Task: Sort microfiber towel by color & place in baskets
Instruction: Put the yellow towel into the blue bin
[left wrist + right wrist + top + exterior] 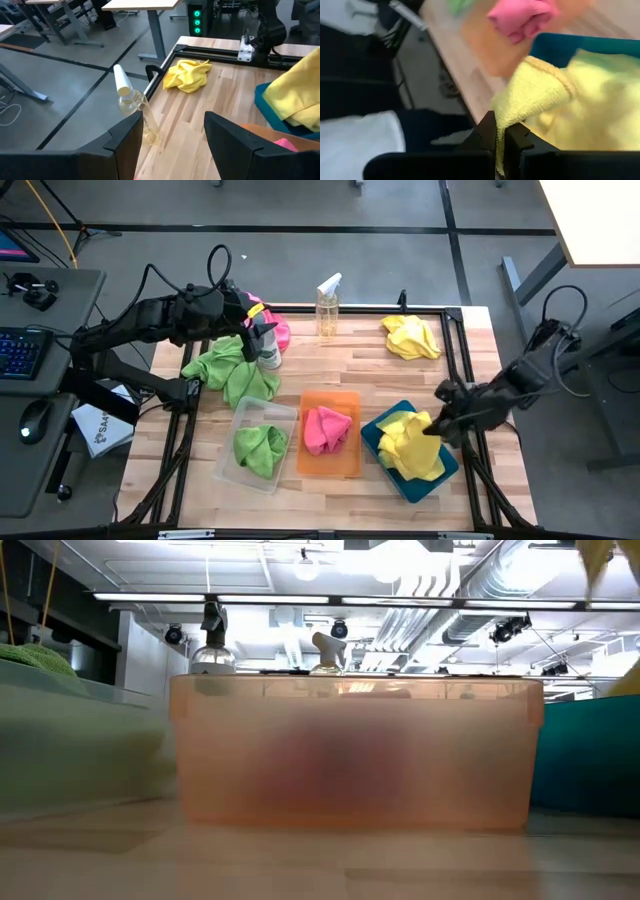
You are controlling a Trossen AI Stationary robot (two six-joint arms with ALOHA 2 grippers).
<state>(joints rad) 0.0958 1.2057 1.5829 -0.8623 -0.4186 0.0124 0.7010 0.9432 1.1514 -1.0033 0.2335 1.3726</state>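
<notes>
Right gripper (500,132) pinches yellow towel (410,442) over teal basket (372,437); should release only once fully inside. Left gripper (170,140) spread, near the spray bottle.

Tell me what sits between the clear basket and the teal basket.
In the high view, the orange basket sits between the clear basket and the teal basket, holding a pink towel.
</notes>
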